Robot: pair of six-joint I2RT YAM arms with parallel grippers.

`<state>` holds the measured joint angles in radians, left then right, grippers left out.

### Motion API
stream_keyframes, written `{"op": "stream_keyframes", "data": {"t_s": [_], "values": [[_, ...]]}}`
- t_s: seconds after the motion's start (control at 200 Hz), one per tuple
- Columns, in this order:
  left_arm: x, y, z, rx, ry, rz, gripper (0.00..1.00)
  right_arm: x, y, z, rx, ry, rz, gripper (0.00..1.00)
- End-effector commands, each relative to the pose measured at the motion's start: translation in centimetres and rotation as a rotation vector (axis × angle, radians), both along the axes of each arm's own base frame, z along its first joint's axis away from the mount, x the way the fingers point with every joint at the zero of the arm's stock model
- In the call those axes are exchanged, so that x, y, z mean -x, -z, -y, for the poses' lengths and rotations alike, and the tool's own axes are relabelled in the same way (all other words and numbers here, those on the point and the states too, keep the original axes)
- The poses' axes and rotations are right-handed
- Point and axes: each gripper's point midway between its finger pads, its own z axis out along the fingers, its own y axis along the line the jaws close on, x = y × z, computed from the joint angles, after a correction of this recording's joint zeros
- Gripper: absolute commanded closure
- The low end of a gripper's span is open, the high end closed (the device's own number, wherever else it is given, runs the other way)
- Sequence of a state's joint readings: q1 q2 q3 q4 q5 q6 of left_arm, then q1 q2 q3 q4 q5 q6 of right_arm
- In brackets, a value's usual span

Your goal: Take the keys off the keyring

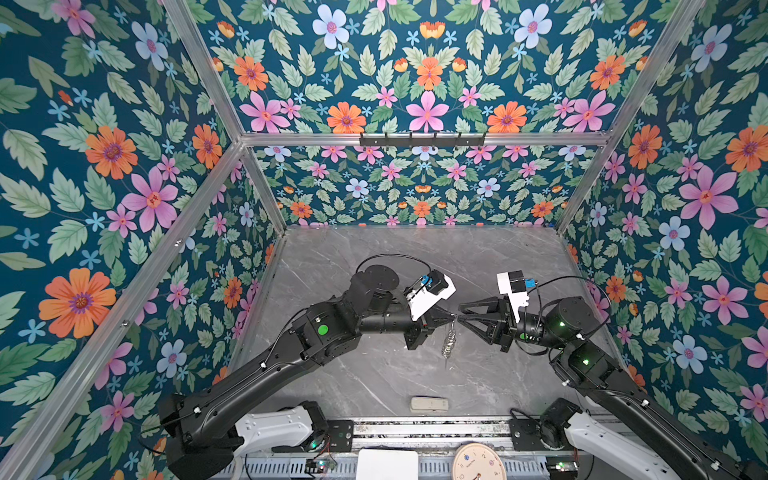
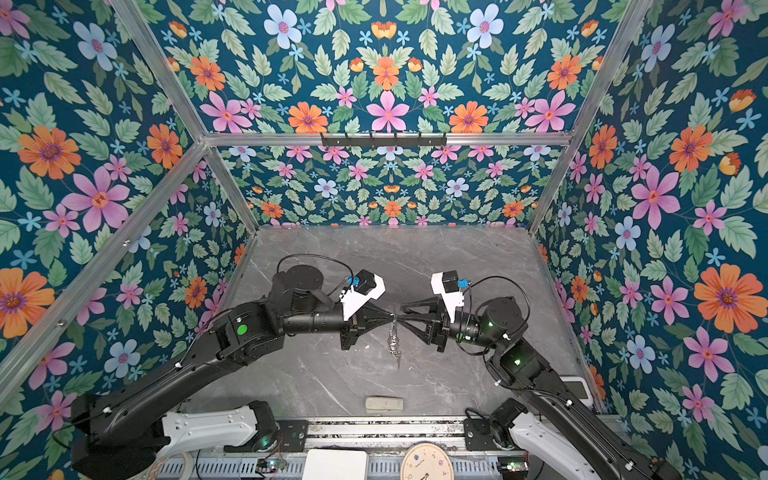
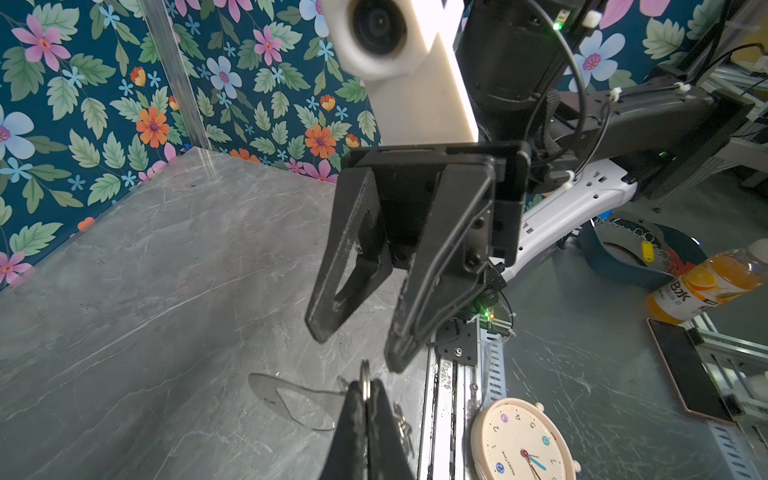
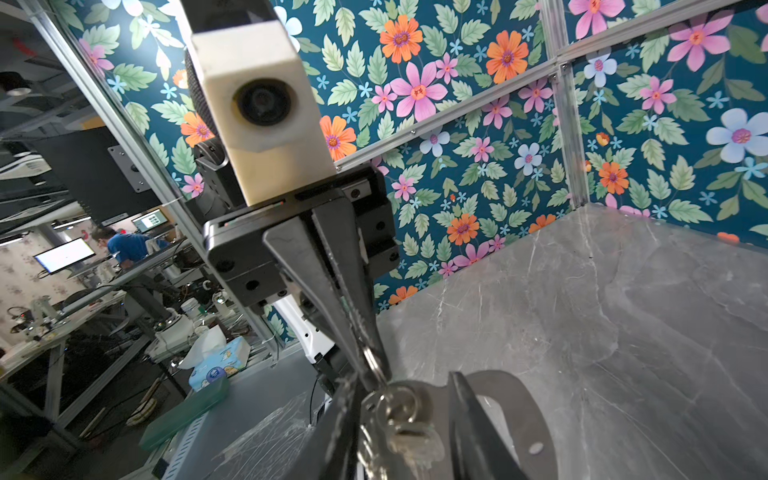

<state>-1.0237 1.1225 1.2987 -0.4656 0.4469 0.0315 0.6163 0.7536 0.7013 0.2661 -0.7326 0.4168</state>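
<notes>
Ok: left gripper [image 3: 365,399] pinches the keyring [image 3: 365,376] mid-air over the table [image 1: 374,374], keys [image 4: 409,439] dangling below. Right gripper [image 3: 357,348], jaws apart, sits just beside. I'd nip one key head, then walk it round the coil.

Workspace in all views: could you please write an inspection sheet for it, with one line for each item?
Surface: grey veined tabletop.
Job's things: keyring in the air; keys hanging from it.
Clutter: beige block near the front edge; clock outside it.
Grippers: left gripper shut on keyring; right gripper open, beside it.
Cables: black cable looped over each wrist, clear of keys.
Surroundings: floral walls, aluminium frame.
</notes>
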Motion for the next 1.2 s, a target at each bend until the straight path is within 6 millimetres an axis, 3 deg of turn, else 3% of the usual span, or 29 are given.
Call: {"op": "stream_keyframes", "data": {"t_s": [0.0,0.11,0.245,0.575,0.735,0.96,1.065,1.2], "values": [[0.2,-1.1,0.2,0.042,0.023,0.016,1.00,0.6,-0.9,-0.1,-0.024,-0.037,0.021,0.69],[0.1,-1.1,0.2,0.045,0.024,0.009,1.00,0.6,-1.0,-0.2,-0.026,-0.042,0.024,0.72],[0.2,-1.2,0.3,0.054,0.029,0.005,1.00,0.6,-1.3,-0.3,-0.028,-0.046,0.023,0.83],[-0.5,-2.1,0.0,0.095,-0.006,0.016,1.00,0.5,-1.0,-0.6,-0.026,-0.061,-0.004,0.85],[-0.4,-1.8,0.2,0.098,0.006,0.001,1.00,0.3,-1.1,-0.6,-0.023,-0.053,-0.010,1.00],[-0.6,-1.5,0.0,0.105,-0.015,0.004,1.00,0.3,-0.8,-0.7,-0.015,-0.060,-0.030,1.00],[-0.5,-1.8,-0.2,0.123,-0.010,0.009,1.00,0.6,-1.2,-0.7,-0.033,-0.075,-0.025,0.86],[-0.3,-1.8,0.0,0.128,0.003,0.006,1.00,0.8,-1.7,-0.9,-0.044,-0.097,-0.019,0.83]]}}
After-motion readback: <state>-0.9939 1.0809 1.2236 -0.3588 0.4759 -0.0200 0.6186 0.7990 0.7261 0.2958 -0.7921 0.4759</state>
